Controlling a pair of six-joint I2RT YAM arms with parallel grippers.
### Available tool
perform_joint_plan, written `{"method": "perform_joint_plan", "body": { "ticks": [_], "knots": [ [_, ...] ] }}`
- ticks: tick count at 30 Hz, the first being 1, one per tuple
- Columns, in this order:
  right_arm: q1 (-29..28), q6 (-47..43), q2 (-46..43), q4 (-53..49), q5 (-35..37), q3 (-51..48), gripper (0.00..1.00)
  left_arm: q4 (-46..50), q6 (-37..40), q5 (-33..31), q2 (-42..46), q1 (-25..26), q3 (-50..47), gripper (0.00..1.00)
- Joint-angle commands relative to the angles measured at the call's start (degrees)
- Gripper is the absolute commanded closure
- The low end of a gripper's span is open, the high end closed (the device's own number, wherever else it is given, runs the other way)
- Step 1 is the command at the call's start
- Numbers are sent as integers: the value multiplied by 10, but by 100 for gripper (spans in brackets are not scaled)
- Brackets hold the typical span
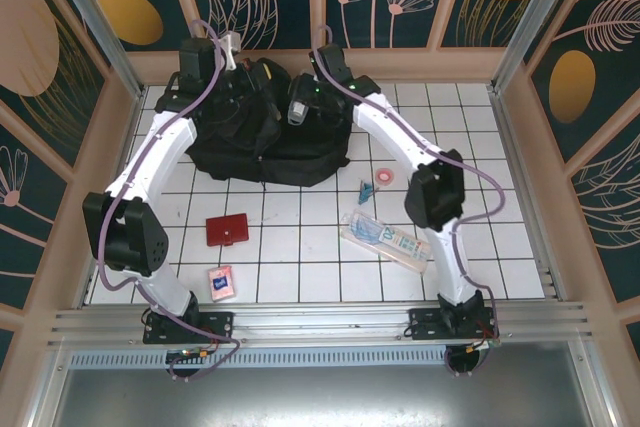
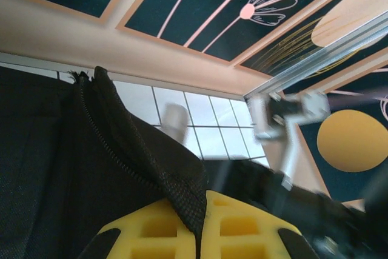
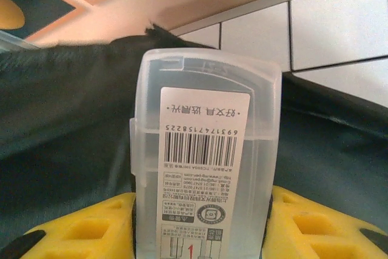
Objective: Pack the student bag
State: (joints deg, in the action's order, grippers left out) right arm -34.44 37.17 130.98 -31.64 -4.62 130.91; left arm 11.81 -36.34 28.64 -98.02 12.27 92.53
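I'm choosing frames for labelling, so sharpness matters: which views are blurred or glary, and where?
Left wrist: the student bag is sharp along its zipper edge, but the pale hardware at right is smeared with blur. Right wrist: the clear case is crisp, its barcode legible. Top external: even light, soft shadows, no strong glare.
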Motion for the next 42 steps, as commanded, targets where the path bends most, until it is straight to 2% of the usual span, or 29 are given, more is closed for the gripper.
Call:
{"method": "perform_joint_plan", "body": {
  "ticks": [1,5,9,16,21,24,27,30,35,38,42],
  "knots": [
    [5,63,69,-27,-60,93,52,-56,-17,37,2,-5,26,95],
    [-13,122,98,6,-78,81,50,-87,-45,57,-16,-5,31,95],
    [-25,177,92,115,-108,26,49,-111,-75,81,-23,-5,40,95],
    [-34,250,140,243,-165,30,45,-134,-102,104,-29,-4,44,95],
    [-40,267,190,226,-166,90,43,-147,-115,120,-34,1,47,95],
    [-39,284,202,236,-178,88,34,-146,-113,123,-34,2,52,95],
    [-42,270,202,243,-189,86,22,-138,-108,122,-33,2,59,95],
    [-42,246,193,233,-187,83,18,-121,-98,113,-34,2,66,96],
    [-36,226,166,240,-194,51,16,-117,-94,107,-35,1,68,96],
    [-34,195,129,205,-155,24,16,-101,-80,96,-33,-1,72,97],
    [-30,155,36,233,-123,-90,16,-98,-78,79,-26,-12,59,99]
  ]
}}
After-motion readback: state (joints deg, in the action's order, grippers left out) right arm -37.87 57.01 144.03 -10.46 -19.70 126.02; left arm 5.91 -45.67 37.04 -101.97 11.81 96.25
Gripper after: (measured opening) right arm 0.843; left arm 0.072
